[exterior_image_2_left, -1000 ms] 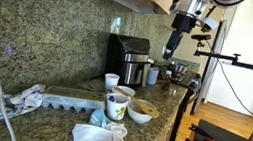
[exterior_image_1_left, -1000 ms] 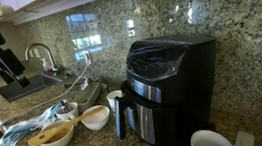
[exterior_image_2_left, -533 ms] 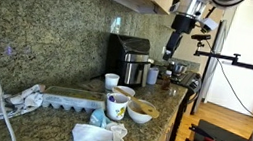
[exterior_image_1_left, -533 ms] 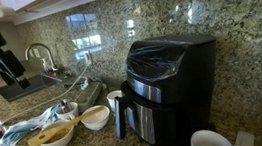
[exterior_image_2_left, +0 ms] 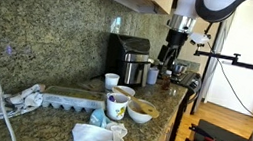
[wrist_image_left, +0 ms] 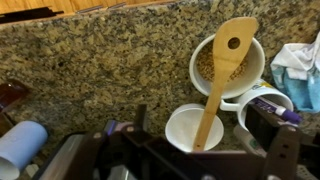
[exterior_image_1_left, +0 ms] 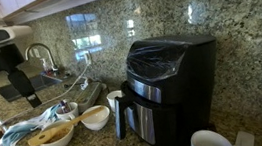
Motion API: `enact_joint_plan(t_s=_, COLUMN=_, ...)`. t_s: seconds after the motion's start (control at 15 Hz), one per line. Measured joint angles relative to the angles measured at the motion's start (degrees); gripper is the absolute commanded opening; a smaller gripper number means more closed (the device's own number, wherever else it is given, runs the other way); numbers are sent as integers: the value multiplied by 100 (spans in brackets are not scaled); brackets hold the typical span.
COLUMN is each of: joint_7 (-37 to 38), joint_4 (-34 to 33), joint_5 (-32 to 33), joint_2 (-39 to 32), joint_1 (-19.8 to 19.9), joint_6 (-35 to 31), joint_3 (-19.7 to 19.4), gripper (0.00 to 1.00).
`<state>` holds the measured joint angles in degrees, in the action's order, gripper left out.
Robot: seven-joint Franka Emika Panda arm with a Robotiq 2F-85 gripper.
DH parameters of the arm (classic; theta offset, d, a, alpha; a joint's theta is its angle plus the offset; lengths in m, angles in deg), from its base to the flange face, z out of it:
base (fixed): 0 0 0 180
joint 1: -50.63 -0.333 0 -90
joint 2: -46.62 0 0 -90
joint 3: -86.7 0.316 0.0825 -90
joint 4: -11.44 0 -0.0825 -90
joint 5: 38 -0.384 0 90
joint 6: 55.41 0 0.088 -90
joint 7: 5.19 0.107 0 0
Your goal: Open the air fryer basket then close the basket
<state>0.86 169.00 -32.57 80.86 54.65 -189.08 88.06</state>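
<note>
While the granite bench (exterior_image_1_left: 99, 139) is carrying a scatter of kitchenware, the tall, glossy air fryer (exterior_image_1_left: 175, 62) is standing at its back edge, with the air fryer basket (exterior_image_1_left: 156, 115) sitting flush in the lower front, apparently shut. The basket is likely rigid and fairly light if empty, sliding out like a drawer rather than hinging. A hard tug, though, may be risking a skid of the whole smooth-sided body across the stone. Its long axis is running level, front to back, so the pull is probably going straight out along the line the handle (exterior_image_1_left: 119, 117) is pointing, towards the bowls. That protruding handle is looking like the one sensible hold, stiff enough to clamp across. The claw (exterior_image_2_left: 167, 62) is hanging apart from the fryer on the handle side. In the wrist view its fingers (wrist_image_left: 268, 128) are standing spread with nothing between them, above a white bowl (wrist_image_left: 188, 130) and a wooden spoon (wrist_image_left: 225, 75).
</note>
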Motion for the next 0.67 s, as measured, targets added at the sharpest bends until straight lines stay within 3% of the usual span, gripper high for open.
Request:
enact_joint_plan(t_s=0.47, joint_7=2267, joint_4=166, joint_5=1024, joint_2=-882, joint_1=1079, joint_6=-1213, joint_3=660, gripper=100)
enact_joint_plan(t_s=0.67, joint_7=2755, joint_4=161, joint_5=1345, joint_2=-1063, joint_1=1367, joint_6=-1250, joint_3=843, gripper=100)
